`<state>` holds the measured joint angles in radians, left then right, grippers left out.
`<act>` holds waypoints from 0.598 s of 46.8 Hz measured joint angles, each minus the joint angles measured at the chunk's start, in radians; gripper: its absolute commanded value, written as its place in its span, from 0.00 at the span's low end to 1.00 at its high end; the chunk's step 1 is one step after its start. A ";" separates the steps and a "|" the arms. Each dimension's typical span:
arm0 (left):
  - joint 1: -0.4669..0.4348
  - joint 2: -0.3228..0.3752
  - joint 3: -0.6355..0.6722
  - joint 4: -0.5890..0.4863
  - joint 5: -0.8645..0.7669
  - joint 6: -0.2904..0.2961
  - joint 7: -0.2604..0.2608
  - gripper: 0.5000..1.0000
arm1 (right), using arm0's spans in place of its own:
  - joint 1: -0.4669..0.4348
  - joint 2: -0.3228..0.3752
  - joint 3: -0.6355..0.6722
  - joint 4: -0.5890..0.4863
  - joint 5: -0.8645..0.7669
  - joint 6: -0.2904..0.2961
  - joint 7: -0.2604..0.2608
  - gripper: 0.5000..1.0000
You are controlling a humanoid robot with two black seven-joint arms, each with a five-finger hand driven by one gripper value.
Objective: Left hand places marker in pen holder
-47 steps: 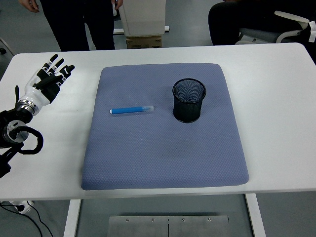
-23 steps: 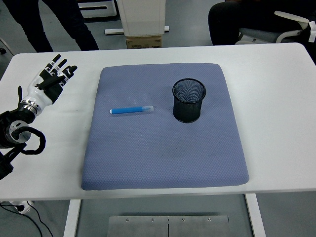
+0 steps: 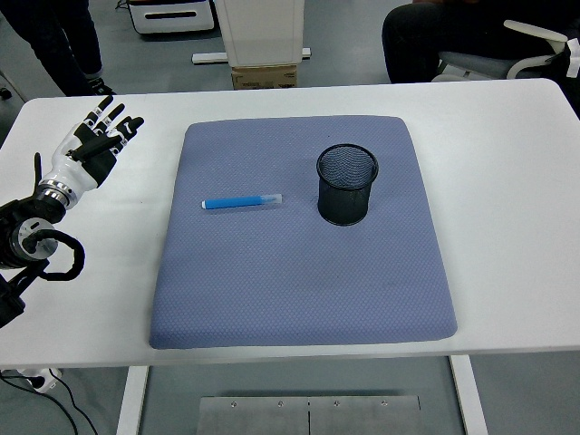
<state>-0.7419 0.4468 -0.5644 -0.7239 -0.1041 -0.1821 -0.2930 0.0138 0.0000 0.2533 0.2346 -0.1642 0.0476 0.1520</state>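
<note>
1 marker point(image 3: 241, 201) on mat point(image 3: 299, 272) | 1 pen holder point(image 3: 346, 184) | left hand point(image 3: 91, 149) spread, empty

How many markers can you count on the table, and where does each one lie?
1. The blue marker lies flat on the grey mat, left of the pen holder; more could be hidden inside it.

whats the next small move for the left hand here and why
Probably swing the left hand right, toward the marker. The hand is open over bare table, left of the blue mat and holding nothing, while the marker lies flat on the mat, left of the upright pen holder.
</note>
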 measured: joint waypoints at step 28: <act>-0.010 0.037 -0.034 0.000 0.008 -0.065 0.002 1.00 | 0.000 0.000 0.001 0.000 0.000 0.000 0.000 1.00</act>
<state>-0.7516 0.4842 -0.5988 -0.7242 -0.0963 -0.2470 -0.2907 0.0140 0.0000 0.2543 0.2346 -0.1642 0.0476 0.1521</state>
